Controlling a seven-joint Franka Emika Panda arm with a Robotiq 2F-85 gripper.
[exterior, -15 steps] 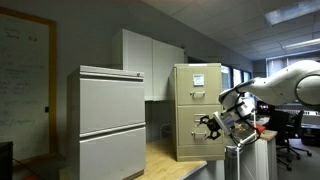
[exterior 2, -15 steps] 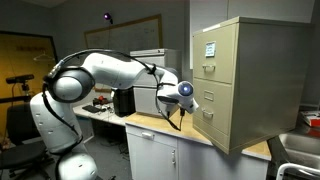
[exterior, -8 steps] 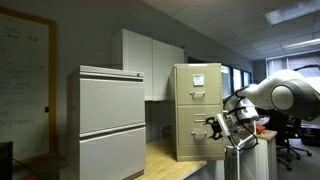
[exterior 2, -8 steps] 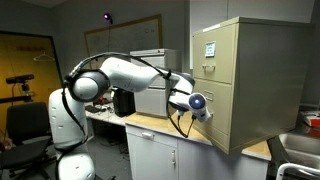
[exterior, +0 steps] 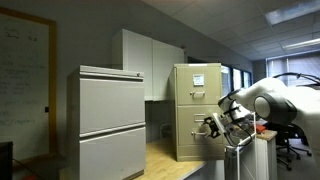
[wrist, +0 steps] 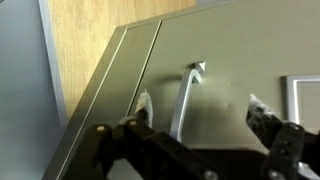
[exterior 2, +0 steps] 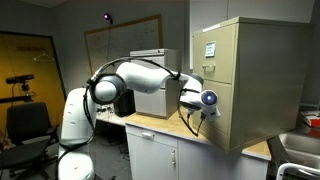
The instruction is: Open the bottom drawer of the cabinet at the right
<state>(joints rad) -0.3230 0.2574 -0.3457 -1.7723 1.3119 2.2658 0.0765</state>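
Observation:
The tan cabinet (exterior: 196, 108) stands on a wooden countertop and shows in both exterior views (exterior 2: 255, 80). Its upper drawer carries a white paper label. The bottom drawer (exterior: 190, 137) is shut, its plain front flush with the cabinet (exterior 2: 216, 118). My gripper (exterior: 212, 126) is right at that drawer's front (exterior 2: 206, 100). In the wrist view the drawer front (wrist: 230, 60) fills the picture. Its metal handle (wrist: 184, 100) lies between my open fingers (wrist: 200, 108), nearer one finger. The fingers do not touch it.
A wide pale grey cabinet (exterior: 112, 120) stands beside the tan one, with white wall cupboards (exterior: 150, 62) behind. The wooden countertop (exterior 2: 165, 127) runs under my arm. A printer-like box (exterior 2: 150, 95) sits behind. A sink edge (exterior 2: 300, 150) lies beyond the cabinet.
My arm has stretched toward the tan cabinet, and the gripper has moved from a gap in front of it up to the bottom drawer's front. The drawer has not moved.

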